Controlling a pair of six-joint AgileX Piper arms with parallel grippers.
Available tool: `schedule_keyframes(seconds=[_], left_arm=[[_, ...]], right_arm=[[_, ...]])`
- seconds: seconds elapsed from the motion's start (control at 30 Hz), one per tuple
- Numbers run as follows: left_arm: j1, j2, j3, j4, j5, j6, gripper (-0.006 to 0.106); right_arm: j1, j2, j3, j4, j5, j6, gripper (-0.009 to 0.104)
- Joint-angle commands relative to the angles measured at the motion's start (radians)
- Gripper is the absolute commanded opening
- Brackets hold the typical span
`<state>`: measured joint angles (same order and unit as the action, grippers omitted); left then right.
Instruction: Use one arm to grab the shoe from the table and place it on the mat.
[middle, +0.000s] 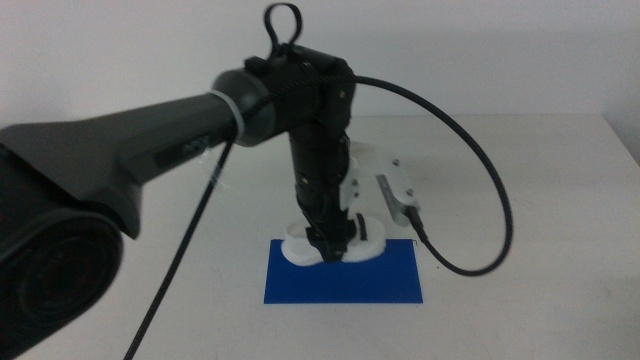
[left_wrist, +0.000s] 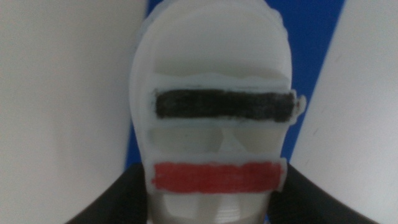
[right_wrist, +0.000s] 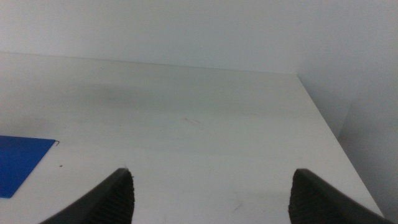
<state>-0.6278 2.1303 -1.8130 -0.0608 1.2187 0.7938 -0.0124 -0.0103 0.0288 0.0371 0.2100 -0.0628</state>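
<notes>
The shoe (middle: 335, 245) sits between the left gripper's (middle: 328, 248) fingers, which pinch it across its width near the red strap (left_wrist: 216, 177), with the black strap (left_wrist: 224, 104) farther out. In the left wrist view its long axis runs straight away from the fingers, toe end leading, and blue shows on both sides beyond the toe.

In the middle view the shoe lies at the far edge of the mat (middle: 345, 275), partly over the blue and partly over the bare table (middle: 520, 160) behind it. Whether the sole already touches the mat or hangs just above it I cannot tell, since the arm (middle: 180, 130) covers that contact.

The bulk of the mat lies on the near side of the fingers, toward the camera, so the coming move likely calls for a short draw that way or a straight lowering before release, to rest the whole sole on blue.

The left arm is plainly the nearer one and does the work alone. The right gripper (right_wrist: 211, 193) waits well apart over bare table, its fingers spread wide and empty, a corner of the mat off to one side.
</notes>
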Motion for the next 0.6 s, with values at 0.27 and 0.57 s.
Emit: schedule_keyframes(seconds=[0.27,0.57], left_arm=[[-0.027,-0.042,-0.039,-0.033,0.091,-0.081,-0.001],[-0.027,-0.042,-0.039,0.017,0.091,-0.648,-0.001]], right_arm=[[0.001,-0.026,0.005,-0.009,-0.076,-0.008,0.064],[0.001,-0.026,0.005,-0.009,-0.076,-0.008,0.064]])
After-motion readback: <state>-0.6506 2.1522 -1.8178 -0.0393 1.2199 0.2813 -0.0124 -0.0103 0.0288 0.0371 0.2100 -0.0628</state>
